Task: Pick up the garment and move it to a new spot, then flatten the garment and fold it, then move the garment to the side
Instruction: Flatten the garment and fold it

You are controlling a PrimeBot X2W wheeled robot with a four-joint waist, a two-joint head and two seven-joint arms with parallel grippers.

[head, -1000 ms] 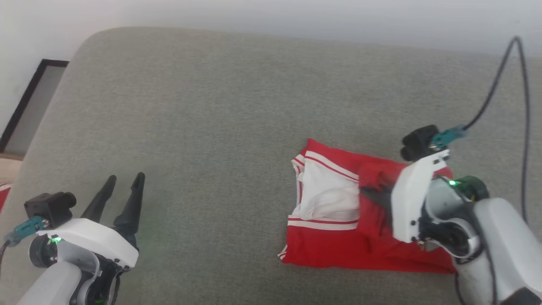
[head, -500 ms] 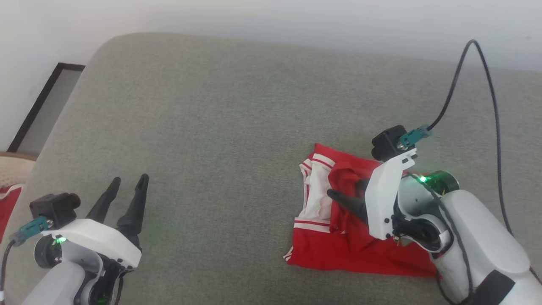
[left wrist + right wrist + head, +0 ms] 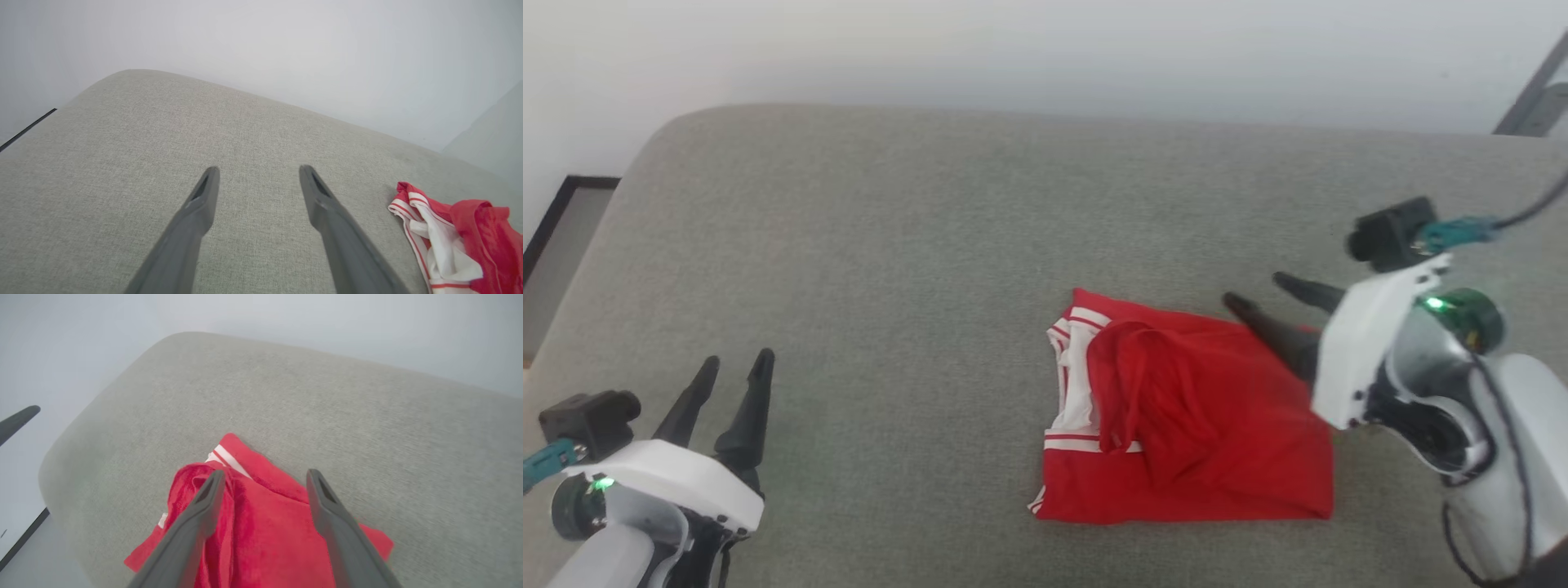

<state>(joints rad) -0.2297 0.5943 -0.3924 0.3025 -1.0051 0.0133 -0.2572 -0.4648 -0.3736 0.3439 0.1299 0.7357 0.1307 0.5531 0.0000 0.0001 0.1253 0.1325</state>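
1. At 4 o'clock on the grey cushion [image 3: 890, 245], the garment [image 3: 1184, 425] lies as a compact red block, resting on the fabric.
2. Change: a second ago my right tool [image 3: 1254, 289] was pinched on a red flap over the garment's middle. Now its jaws stand wide apart with nothing between them, and it has backed off to the garment's 2 o'clock corner.
3. The released flap [image 3: 1125, 380] now lies over toward 9 o'clock, covering most of the white sleeve panel [image 3: 1081, 392]. A narrow white strip with striped trim shows along the 9 o'clock edge.
4. My left tool [image 3: 739, 359] sits at 8 o'clock, well apart from the garment, jaws wide, empty.
5. Reading: this fold is laid, but the flap sits humped and wrinkled. I judge it may want pressing flat.
6. Remaining, as I judge it: move the garment to the side.
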